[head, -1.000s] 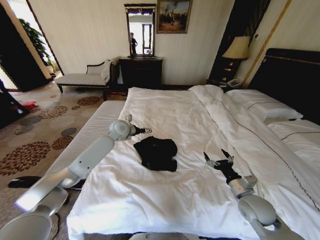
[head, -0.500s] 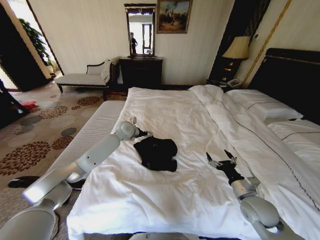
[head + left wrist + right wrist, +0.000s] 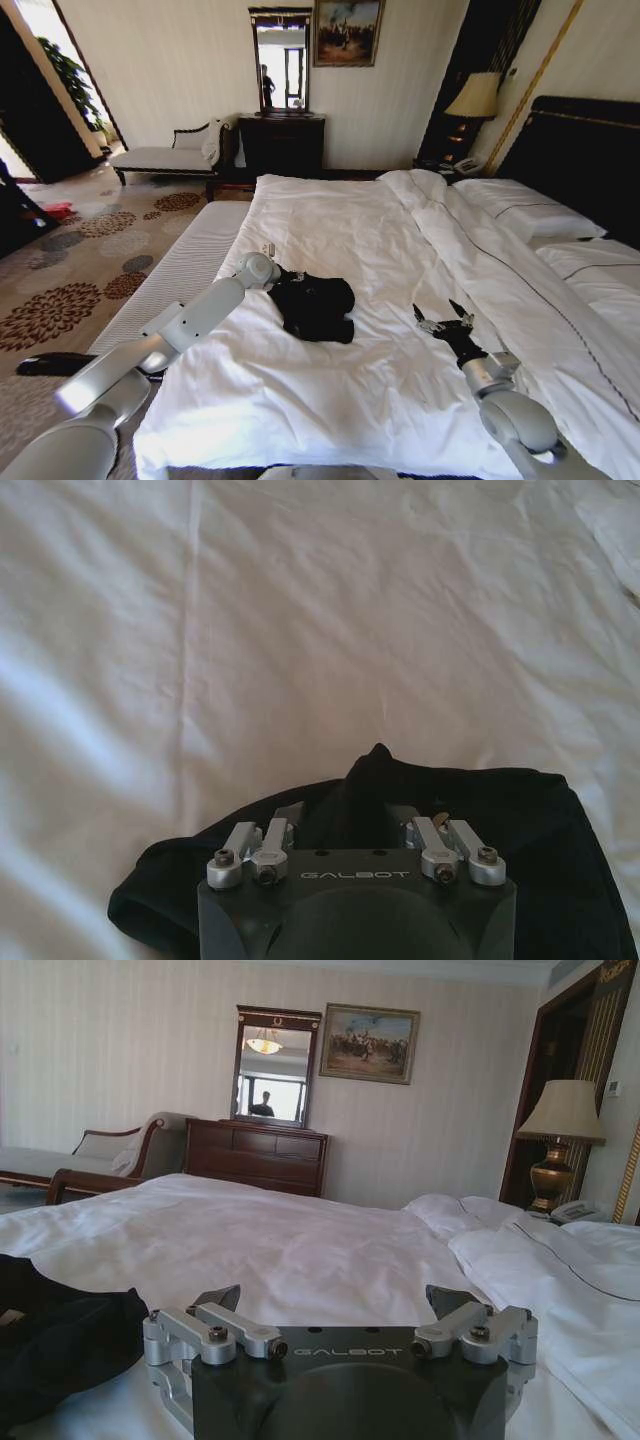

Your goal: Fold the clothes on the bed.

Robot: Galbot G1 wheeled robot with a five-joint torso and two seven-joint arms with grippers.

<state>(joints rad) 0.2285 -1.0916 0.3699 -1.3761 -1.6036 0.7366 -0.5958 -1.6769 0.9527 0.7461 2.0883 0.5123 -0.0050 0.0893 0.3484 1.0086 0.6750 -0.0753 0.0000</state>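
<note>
The clothes, a crumpled black T-shirt (image 3: 315,305), lie near the middle of the bed's white duvet (image 3: 400,230). My left gripper (image 3: 289,276) is at the shirt's left edge. In the left wrist view its fingers (image 3: 288,817) are sunk in the black fabric (image 3: 560,860). The left gripper (image 3: 355,800) is closing on a raised fold of it above the duvet (image 3: 300,630). My right gripper (image 3: 445,322) hovers open just over the duvet, to the right of the shirt and apart from it. In the right wrist view the right gripper (image 3: 335,1298) is open, the shirt (image 3: 60,1345) lies off to one side, and the duvet (image 3: 280,1240) stretches ahead.
White pillows (image 3: 525,205) and a dark headboard (image 3: 585,150) are at the right. A pale padded strip (image 3: 185,265) runs along the bed's left side, with patterned carpet (image 3: 80,290) beyond. A chaise bench (image 3: 165,157), a dark dresser (image 3: 282,143) and a lamp (image 3: 475,97) stand by the far wall.
My left gripper has moved down onto the shirt's left edge and is closing on the fabric. The right gripper has shifted slightly right, still open.
</note>
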